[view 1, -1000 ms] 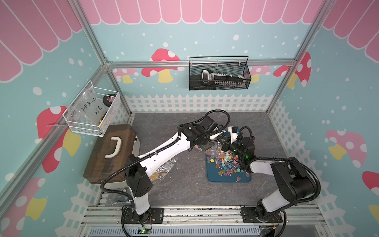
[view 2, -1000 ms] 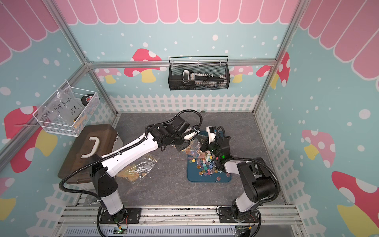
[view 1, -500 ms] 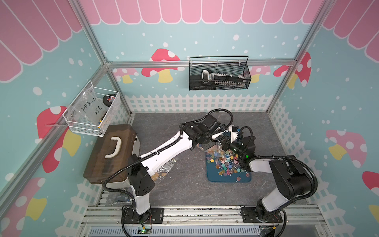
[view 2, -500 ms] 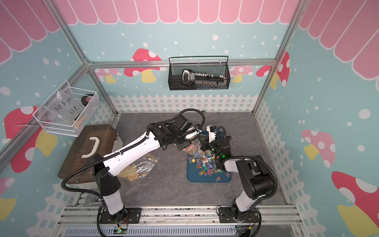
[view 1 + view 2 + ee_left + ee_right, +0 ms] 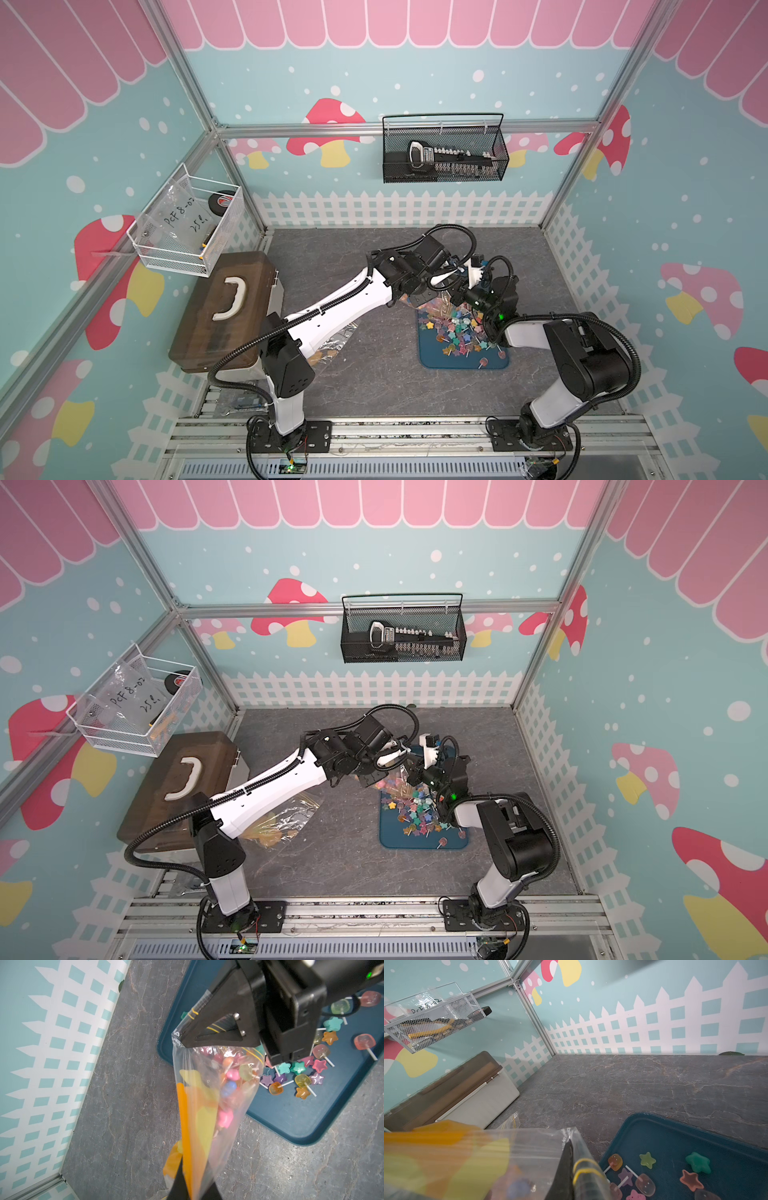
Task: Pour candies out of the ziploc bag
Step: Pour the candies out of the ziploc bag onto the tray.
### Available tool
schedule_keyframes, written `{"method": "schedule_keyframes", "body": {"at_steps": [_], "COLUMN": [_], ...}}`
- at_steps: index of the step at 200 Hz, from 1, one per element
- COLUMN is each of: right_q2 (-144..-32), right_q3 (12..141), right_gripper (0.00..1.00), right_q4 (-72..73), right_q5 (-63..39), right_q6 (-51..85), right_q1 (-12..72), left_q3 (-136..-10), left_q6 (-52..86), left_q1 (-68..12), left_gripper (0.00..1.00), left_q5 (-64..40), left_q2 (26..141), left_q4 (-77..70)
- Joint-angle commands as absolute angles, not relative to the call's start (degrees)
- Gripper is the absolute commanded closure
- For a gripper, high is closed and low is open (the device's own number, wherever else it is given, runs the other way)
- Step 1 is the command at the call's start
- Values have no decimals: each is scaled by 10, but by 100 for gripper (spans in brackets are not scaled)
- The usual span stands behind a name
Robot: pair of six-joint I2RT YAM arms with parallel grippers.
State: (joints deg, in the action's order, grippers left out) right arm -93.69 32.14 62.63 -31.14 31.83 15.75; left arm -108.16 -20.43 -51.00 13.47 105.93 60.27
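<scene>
Spreading across the floor of the cell, a grey veined table (image 5: 365,386) carries everything in play. Its biggest load is a box (image 5: 224,307) with a brown lid and a white handle, set at the left edge below a white wire basket (image 5: 183,232) on the wall. Near the middle lies a dark blue tray (image 5: 457,362), well apart from the box.

A clear ziploc bag (image 5: 207,1095) hangs in the air over the tray's far left corner, stretched between the two arms. Its sealed bottom end is raised and its zip end slants down toward the tray. A second, crinkled clear bag (image 5: 286,820) with yellow contents lies flat on the table beneath the left arm.

The left gripper (image 5: 194,1186) is clamped narrow on the bottom end of the ziploc bag, the film pinched between its dark fingers. The right gripper (image 5: 574,1176) is likewise closed tight on the zip strip at the mouth, one corner of the strip sticking out past its tip.

The candies (image 5: 299,1076) are small lollipops on white sticks, star-shaped and rounded, in pink, orange, teal, purple and yellow. Most lie heaped on the tray just below the bag's mouth, with a few scattered toward the tray's near edge. A smaller cluster sits inside the bag, bunched toward the mouth.
</scene>
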Motion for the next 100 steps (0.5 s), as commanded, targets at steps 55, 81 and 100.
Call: {"method": "schedule_keyframes", "body": {"at_steps": [55,81,100], "right_q2": [-953,-954,-956], "right_q3": [319,319,320], "right_gripper": [100,100,100], "right_q4": [598,601,603], "right_q5": [-270,-271,-273], "right_q6": [324,325,327], "right_q1": [137,136,136], "left_q3": [-1128,-1133,-1138], "left_q6": [-219,-220,-219], "left_q1": [-527,-530,-535], "left_gripper": [100,100,100], "left_q5": [148,152,154], "left_q2": [1037,1038,1039], "left_q4": [613,614,615]}}
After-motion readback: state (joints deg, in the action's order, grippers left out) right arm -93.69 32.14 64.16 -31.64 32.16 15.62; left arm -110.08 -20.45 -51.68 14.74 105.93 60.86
